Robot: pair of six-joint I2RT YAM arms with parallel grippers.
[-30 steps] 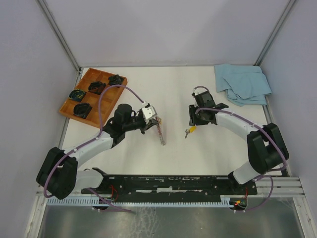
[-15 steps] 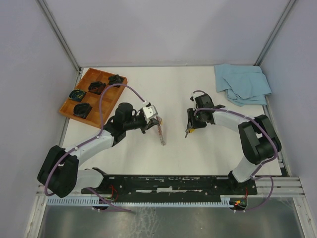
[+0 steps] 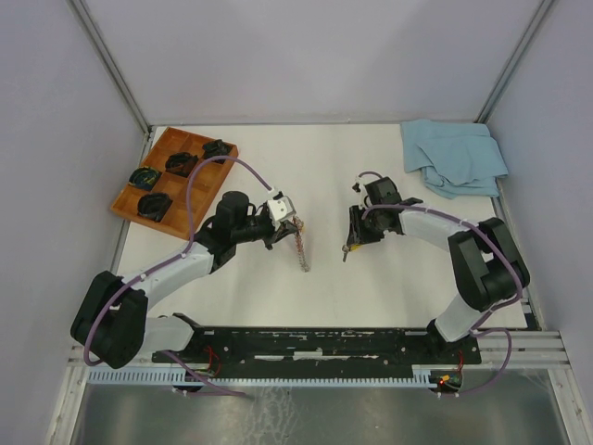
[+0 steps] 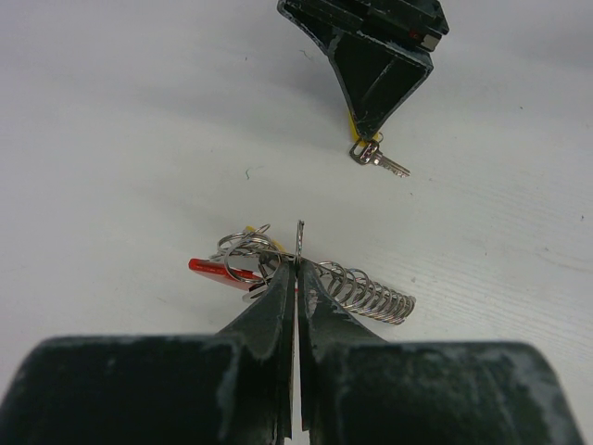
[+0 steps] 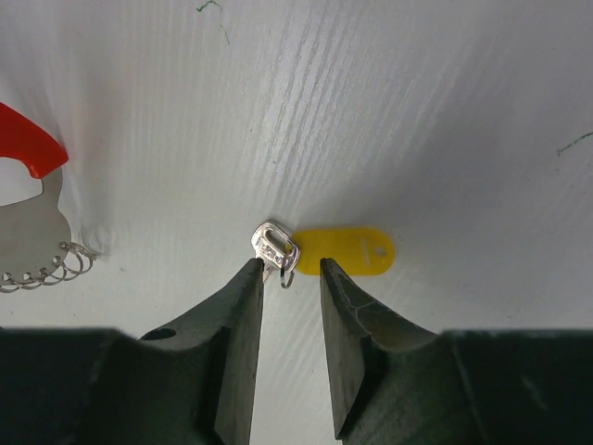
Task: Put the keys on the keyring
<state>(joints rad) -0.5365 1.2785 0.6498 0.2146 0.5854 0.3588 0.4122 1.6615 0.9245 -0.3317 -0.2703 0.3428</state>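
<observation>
The keyring (image 4: 299, 236) is a thin metal ring standing on edge, with a red strap (image 4: 215, 270) and a silver coiled chain (image 4: 371, 295) hanging from it. My left gripper (image 4: 296, 264) is shut on the ring; it also shows in the top view (image 3: 295, 222). A small silver key (image 5: 275, 248) with a yellow tag (image 5: 347, 250) lies flat on the table. My right gripper (image 5: 290, 269) is open and low over it, jaws either side of the small ring joining key and tag. The top view shows this gripper (image 3: 350, 243) right of the chain (image 3: 301, 252). Other keys are not visible.
A wooden tray (image 3: 130, 199) with black coiled items (image 3: 153, 204) stands at the far left. A blue cloth (image 3: 452, 156) lies at the back right. The red strap (image 5: 23, 139) and a silver oval tag (image 5: 28, 222) show at the right wrist view's left edge.
My right gripper has moved a little toward the near left and come down over the yellow-tagged key, whose tag is now partly hidden under it from above. The left arm has barely moved.
</observation>
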